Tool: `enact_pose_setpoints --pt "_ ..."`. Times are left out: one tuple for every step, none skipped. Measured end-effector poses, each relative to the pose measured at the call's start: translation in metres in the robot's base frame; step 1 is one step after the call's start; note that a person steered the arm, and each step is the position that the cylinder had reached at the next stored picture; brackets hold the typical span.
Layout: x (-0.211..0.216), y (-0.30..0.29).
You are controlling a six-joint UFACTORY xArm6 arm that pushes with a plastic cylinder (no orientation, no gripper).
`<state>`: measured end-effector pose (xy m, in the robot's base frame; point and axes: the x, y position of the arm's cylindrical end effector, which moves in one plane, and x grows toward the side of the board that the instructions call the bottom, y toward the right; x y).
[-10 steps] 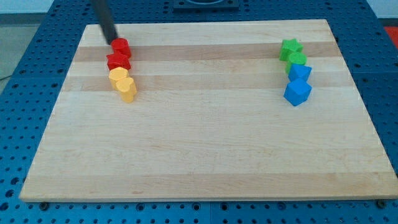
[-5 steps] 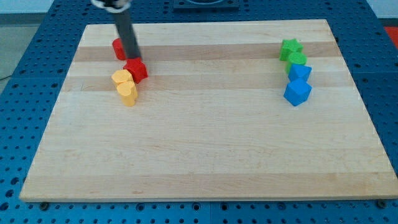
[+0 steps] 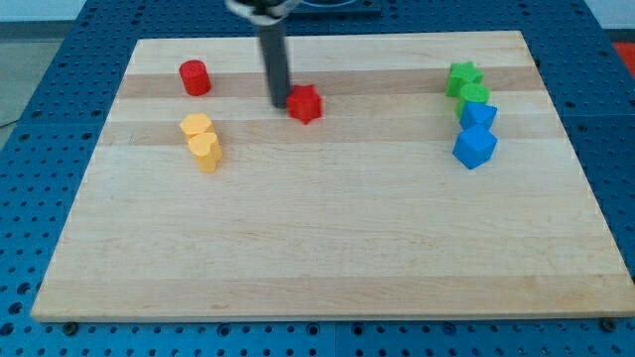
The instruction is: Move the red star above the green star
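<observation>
The red star (image 3: 306,103) lies on the wooden board (image 3: 327,228), left of the middle near the view's top. My tip (image 3: 281,103) touches the star's left side. The green star (image 3: 462,76) sits at the view's upper right, far to the right of the red star, at the top of a column of blocks.
A red cylinder (image 3: 194,77) stands at the upper left. Two yellow blocks (image 3: 201,139) sit together below it. Under the green star are a green block (image 3: 474,95) and two blue blocks (image 3: 475,135), packed in a column.
My tip has swept to the right, pushing the red star away from the red cylinder and yellow blocks toward the board's middle. The green and blue blocks have stayed put.
</observation>
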<state>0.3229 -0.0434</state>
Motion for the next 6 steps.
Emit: enact_pose_setpoints --pt "0.019 -0.012" --pt "0.063 -0.024" --pt "0.059 0.020" --pt "0.011 0.058" --pt "-0.021 0.073" --pt "0.012 0.058"
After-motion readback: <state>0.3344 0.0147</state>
